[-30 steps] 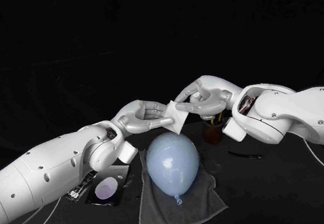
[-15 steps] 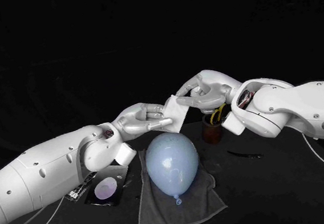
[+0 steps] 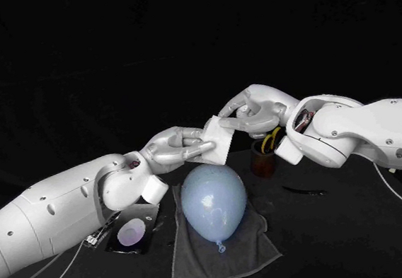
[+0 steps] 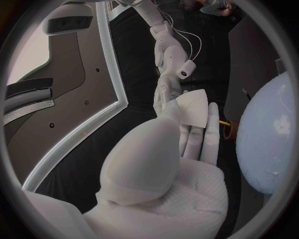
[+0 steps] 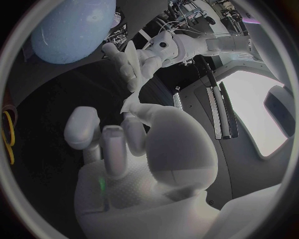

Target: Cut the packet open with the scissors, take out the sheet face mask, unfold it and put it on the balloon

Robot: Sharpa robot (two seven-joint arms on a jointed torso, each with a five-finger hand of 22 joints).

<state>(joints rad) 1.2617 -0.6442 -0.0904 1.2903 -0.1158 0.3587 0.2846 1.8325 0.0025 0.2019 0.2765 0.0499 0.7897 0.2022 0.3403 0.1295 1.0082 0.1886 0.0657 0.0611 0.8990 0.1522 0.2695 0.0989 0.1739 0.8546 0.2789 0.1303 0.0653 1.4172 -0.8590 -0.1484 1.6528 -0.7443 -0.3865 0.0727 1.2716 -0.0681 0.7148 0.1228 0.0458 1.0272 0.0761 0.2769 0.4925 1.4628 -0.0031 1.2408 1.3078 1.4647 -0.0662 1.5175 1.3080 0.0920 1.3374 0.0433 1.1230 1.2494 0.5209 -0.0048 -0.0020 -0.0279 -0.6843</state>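
Unfold step: left hand (image 3: 174,150) and right hand (image 3: 248,113) both pinch the folded mask (image 3: 217,141) at the balloon's (image 3: 214,201) 12 o'clock; next, probably pull the edges apart.

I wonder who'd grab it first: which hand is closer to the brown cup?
Right. The right hand hangs just above the brown cup; the left hand is off to the side, near the balloon's rounded end.

A flat black table (image 3: 363,249) with a matt top takes up the near ground. Beyond the table rises a plain black cloth-like backdrop (image 3: 184,34), dark and unbroken. Just where the table meets it cannot be told. The table top looks faintly greyer.
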